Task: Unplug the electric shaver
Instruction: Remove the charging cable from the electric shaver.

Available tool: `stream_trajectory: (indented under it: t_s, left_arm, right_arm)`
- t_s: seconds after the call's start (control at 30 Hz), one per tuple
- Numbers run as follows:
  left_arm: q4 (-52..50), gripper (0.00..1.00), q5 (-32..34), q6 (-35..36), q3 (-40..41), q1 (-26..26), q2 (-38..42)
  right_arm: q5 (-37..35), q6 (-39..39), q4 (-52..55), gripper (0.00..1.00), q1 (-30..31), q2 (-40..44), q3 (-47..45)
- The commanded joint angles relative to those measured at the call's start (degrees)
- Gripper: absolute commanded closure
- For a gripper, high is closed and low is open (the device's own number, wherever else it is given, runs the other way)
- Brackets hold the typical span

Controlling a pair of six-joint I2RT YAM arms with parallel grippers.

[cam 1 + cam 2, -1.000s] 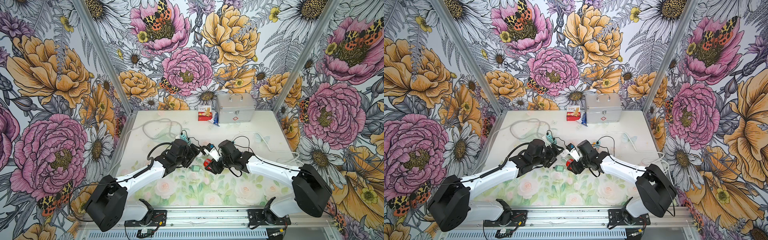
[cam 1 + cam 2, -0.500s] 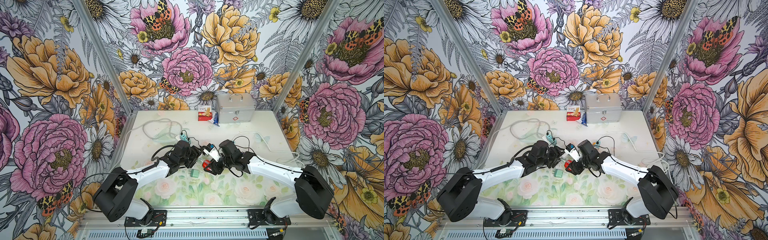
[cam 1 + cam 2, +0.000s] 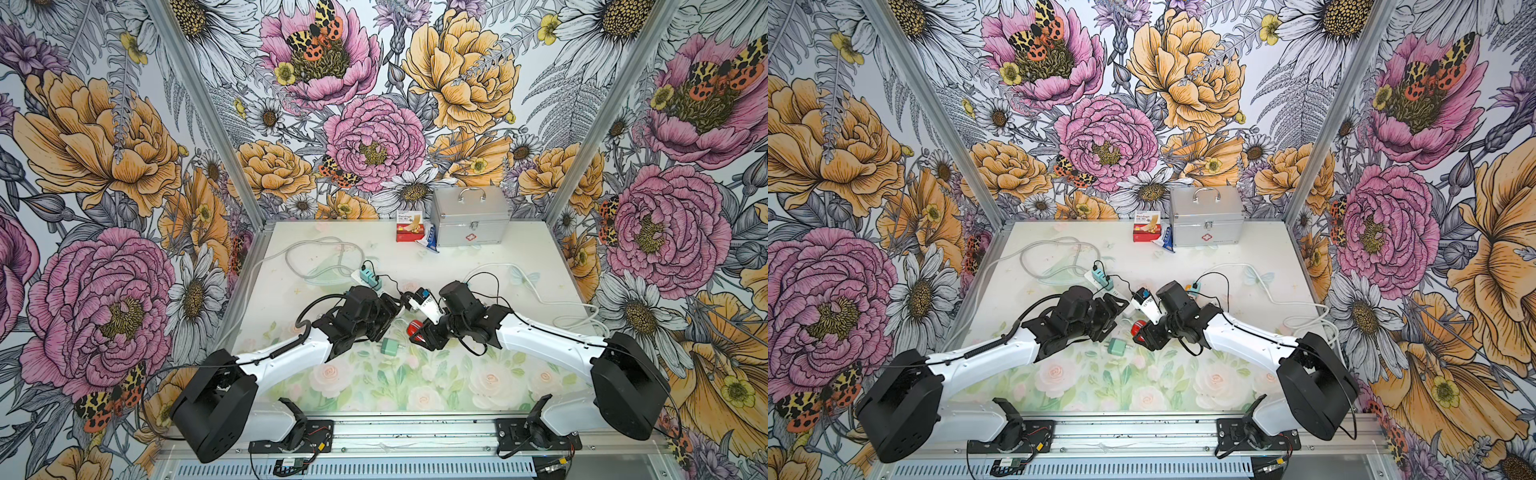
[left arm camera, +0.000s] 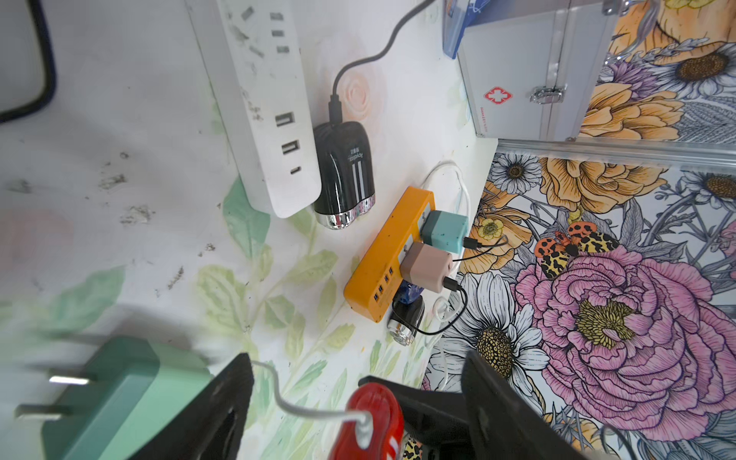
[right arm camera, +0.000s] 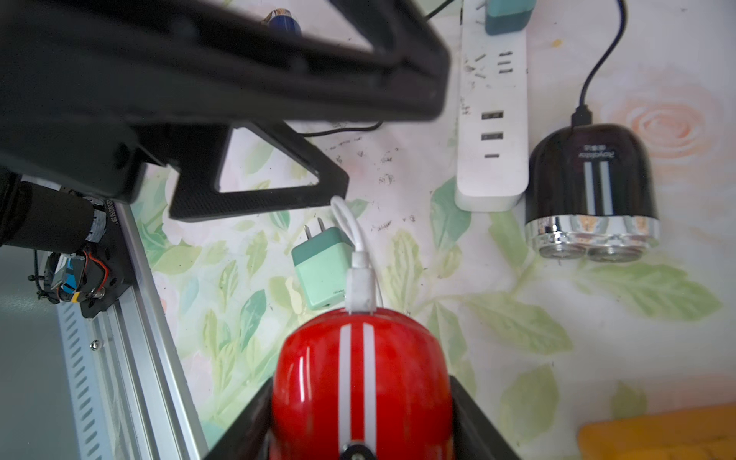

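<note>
Edge cuts off red shaver [image 5: 360, 382]; green charger [image 4: 119, 394] blurred.

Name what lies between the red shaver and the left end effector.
The green adapter and the white cable from the red shaver lie there, per the right wrist view.

Glossy black electric shaver [image 5: 589, 179] hugs one flank of the long white plastic power strip [image 5: 492, 159]; mint-green charger cube [image 5: 320, 271] lies near its end; opposite flank is bare tabletop [image 4: 119, 119].

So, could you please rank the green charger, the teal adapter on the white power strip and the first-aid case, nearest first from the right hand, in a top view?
1. Green charger: just beside the right hand.
2. Teal adapter: farther back, on the white power strip.
3. First-aid case: at the far back.
</note>
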State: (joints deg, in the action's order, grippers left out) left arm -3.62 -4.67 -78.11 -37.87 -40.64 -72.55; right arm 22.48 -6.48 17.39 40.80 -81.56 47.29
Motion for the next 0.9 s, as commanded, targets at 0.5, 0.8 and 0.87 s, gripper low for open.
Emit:
stream_trajectory:
  t_s: [0.5,0.8,0.87]
  left_arm:
    - [-1.43,0.09,-5.98,-3.64,3.88,-2.65,10.35]
    - [11.19,0.09,-10.19,-7.15,2.26,-3.90,-1.54]
    - [12.64,0.09,-10.18,-7.23,2.10,-3.79,-3.19]
  right_arm:
    - [-1.19,0.13,-0.67,0.65,-0.89,-0.46,1.40]
    - [-0.71,0.04,0.00,0.65,-0.98,1.47,1.64]
    - [0.31,0.10,0.03,0.65,-1.06,1.88,1.54]
